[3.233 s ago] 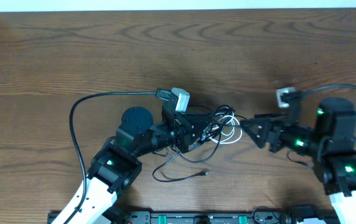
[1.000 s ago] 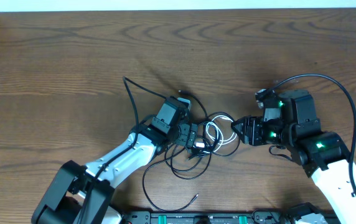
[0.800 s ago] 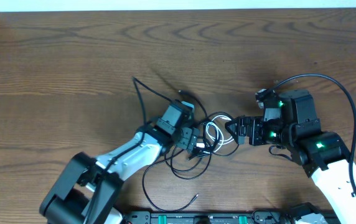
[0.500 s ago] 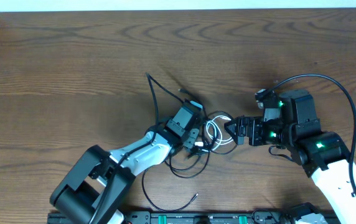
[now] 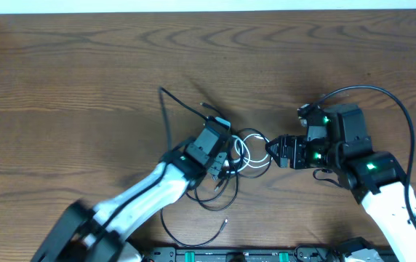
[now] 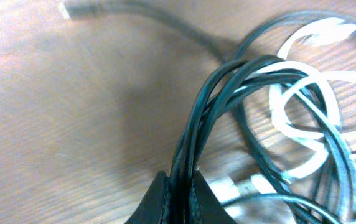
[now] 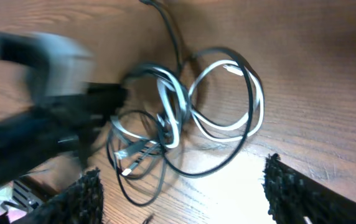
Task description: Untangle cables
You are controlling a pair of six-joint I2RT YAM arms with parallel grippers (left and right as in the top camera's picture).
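Note:
The cables [image 5: 246, 154] lie tangled at mid-table: a white cable [image 7: 228, 99] looped through several black strands [image 6: 228, 106]. My left gripper [image 5: 225, 164] sits at the tangle's left side. In the left wrist view, the left gripper [image 6: 178, 198] is shut on a bundle of black strands that rise between its fingertips. My right gripper [image 5: 269, 148] is at the tangle's right edge. In the right wrist view, the right gripper [image 7: 187, 193] stands open, with nothing between its fingers [image 7: 81, 199]. A black tail with a small plug [image 5: 225, 224] trails toward the near edge.
The brown wooden table [image 5: 84, 58] stretches bare to the back and left. A thick black arm cable [image 5: 382, 93] arcs over my right arm, and another [image 5: 166, 98] rises behind my left wrist. A black rail [image 5: 230, 255] runs along the near edge.
My left gripper has shut on the black strands and drawn the tangle slightly to the left. The right arm has moved lower.

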